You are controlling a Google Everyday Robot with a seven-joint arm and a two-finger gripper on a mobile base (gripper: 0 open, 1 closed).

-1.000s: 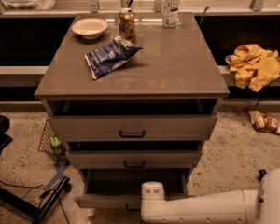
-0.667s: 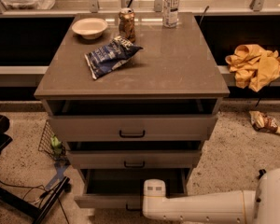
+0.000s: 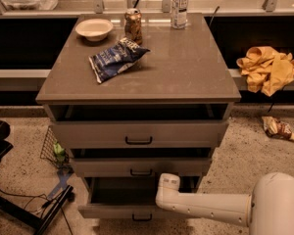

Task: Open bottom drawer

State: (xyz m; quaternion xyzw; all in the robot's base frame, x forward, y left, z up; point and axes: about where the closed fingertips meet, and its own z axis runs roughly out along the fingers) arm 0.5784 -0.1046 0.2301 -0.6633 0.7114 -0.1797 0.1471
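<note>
The bottom drawer [image 3: 112,210] is the lowest of three grey-brown cabinet drawers, with a small black bar handle [image 3: 141,218]. It stands pulled out, and its dark inside shows behind the front. My white arm comes in from the lower right, and its end, the gripper [image 3: 167,184], sits above the drawer's right part, just under the middle drawer [image 3: 137,168]. The fingers are hidden.
The top drawer [image 3: 137,133] is slightly open too. On the cabinet top lie a chip bag [image 3: 115,58], a bowl [image 3: 94,29], a can [image 3: 133,26] and a bottle [image 3: 180,0]. A yellow cloth [image 3: 268,67] lies at the right, a wrapper [image 3: 278,129] on the floor, cables and a black stand at lower left.
The arm's end has come down slightly over the bottom drawer's right part. The drawers have not visibly moved.
</note>
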